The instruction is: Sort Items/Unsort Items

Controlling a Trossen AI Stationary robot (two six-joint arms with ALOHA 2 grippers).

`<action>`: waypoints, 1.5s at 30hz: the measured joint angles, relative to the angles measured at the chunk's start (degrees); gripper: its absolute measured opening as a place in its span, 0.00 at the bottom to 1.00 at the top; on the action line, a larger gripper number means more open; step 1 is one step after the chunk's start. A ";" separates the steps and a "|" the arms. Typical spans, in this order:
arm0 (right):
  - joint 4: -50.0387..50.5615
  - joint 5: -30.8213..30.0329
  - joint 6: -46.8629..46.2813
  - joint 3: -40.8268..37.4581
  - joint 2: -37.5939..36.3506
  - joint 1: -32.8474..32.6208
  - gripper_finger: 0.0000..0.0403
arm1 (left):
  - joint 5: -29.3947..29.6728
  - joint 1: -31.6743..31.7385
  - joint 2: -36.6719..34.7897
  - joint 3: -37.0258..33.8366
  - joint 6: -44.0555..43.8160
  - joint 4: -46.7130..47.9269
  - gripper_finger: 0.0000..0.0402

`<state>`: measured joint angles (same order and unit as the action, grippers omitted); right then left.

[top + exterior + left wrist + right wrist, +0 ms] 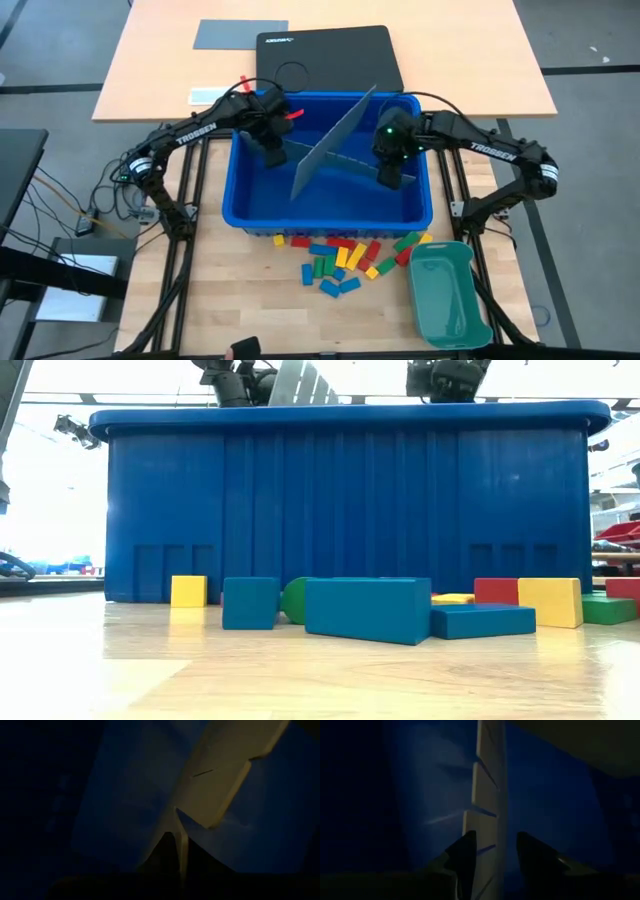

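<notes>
The right gripper [492, 852], low in the centre of its wrist picture, is standing with its two dark fingers [465, 851] partly spread on either side of the edge of a grey slotted divider sheet [487, 795]; whether the pads are pressing the sheet or just flanking it cannot be told. In the high view this gripper [391, 176] is sitting right of centre, inside the blue bin [330, 215], at the end of a divider strip running along the bin floor. The left gripper [272, 155], pressed together, is reaching into the bin's upper left; its wrist picture is showing a sheet edge at its fingertips, so it is probably pinching that, though the darkness leaves it uncertain. A larger divider panel [335, 135] is leaning diagonally across the bin's middle. The arms seem to be positioning the dividers into compartments.

The blocks [345, 260] are lying loose on the wooden table in front of the bin, lower centre of the high view, untouched, with the teal tray [450, 295] at lower right.
</notes>
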<state>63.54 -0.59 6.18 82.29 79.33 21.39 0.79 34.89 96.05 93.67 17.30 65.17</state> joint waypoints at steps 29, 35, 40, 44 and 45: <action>2.91 -15.95 10.36 2.44 4.63 4.56 0.03 | -1.57 0.56 -0.03 2.67 -1.30 2.81 0.01; 0.98 -17.71 12.16 2.44 4.39 5.42 0.01 | -1.13 -0.35 -0.01 6.11 -2.25 5.40 0.01; 0.29 -17.88 13.02 2.42 3.67 5.36 0.00 | -1.03 -1.06 0.00 6.51 -3.82 6.23 0.01; -0.75 -17.57 13.42 2.37 2.90 5.28 0.00 | -0.18 -2.38 -0.02 6.60 -4.09 6.60 0.01; -0.87 -17.36 13.50 2.37 2.76 5.21 0.00 | -0.05 -2.61 -0.02 6.60 -4.27 6.61 0.01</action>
<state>62.68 -17.95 19.68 84.66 82.09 26.60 0.74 32.27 96.03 100.27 13.03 71.77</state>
